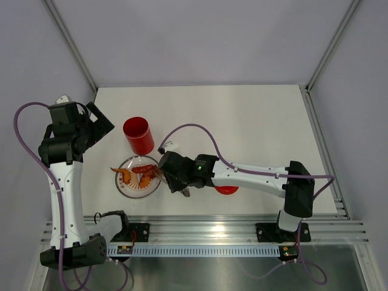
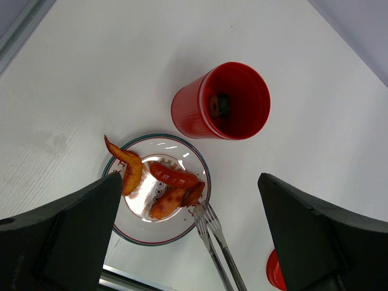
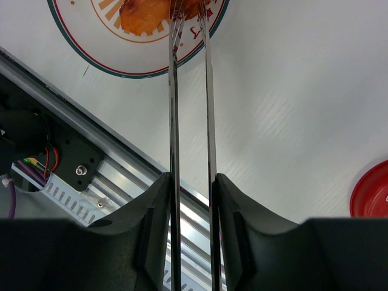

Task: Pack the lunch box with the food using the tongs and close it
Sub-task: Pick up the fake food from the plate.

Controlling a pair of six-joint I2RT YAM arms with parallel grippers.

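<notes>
The red lunch box [image 1: 138,134] [image 2: 221,100] stands upright and open behind the plate, with a small black-and-white roll [image 2: 220,105] inside. Its red lid [image 1: 227,190] [image 2: 276,271] [image 3: 371,197] lies flat under my right arm. The food [image 1: 142,171] sits on the clear plate [image 2: 121,224]: a sausage [image 2: 173,176], an orange shrimp [image 2: 130,170] over the rim and brown pieces [image 3: 142,15]. My right gripper [image 1: 182,176] [image 3: 191,182] holds the silver tongs [image 2: 215,242] [image 3: 173,109]. Their tips, slightly apart, reach the plate's right rim beside the brown pieces. My left gripper [image 1: 100,124] [image 2: 190,176] hangs open high above.
The aluminium rail [image 1: 242,227] [image 3: 91,176] with the arm bases runs along the near table edge, close below the plate [image 1: 124,185] [image 3: 145,71]. White table surface [image 1: 254,121] lies to the right and behind the lunch box.
</notes>
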